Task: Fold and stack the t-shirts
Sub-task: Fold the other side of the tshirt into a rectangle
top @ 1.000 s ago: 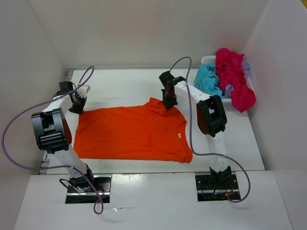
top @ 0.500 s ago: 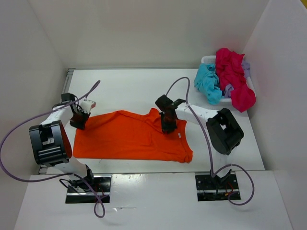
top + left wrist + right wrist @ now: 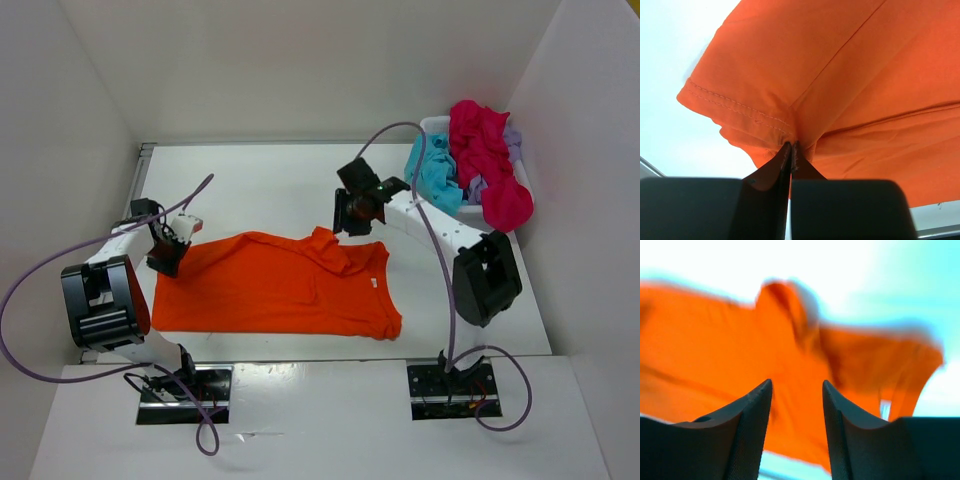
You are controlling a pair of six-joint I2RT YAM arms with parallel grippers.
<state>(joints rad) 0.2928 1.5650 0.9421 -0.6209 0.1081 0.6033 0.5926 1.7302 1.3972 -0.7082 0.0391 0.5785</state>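
Note:
An orange t-shirt (image 3: 275, 285) lies spread on the white table, its far edge folded toward the near side. My left gripper (image 3: 165, 255) is shut on the shirt's bottom hem (image 3: 740, 107), pinching the cloth between its fingertips (image 3: 791, 150). My right gripper (image 3: 350, 212) hangs just above the shirt's far edge near the collar. Its jaws stand open with nothing between them, and the orange t-shirt (image 3: 790, 365) shows blurred below the gripper (image 3: 796, 385).
A white basket (image 3: 432, 125) at the far right holds a pile of pink, teal and lilac t-shirts (image 3: 485, 165). White walls close the table on the left, back and right. The arm bases are bolted at the near edge.
My right gripper let go of the shirt's far edge, opened, and lifted away toward the back. The left gripper kept its hold and drew the hem slightly nearer.

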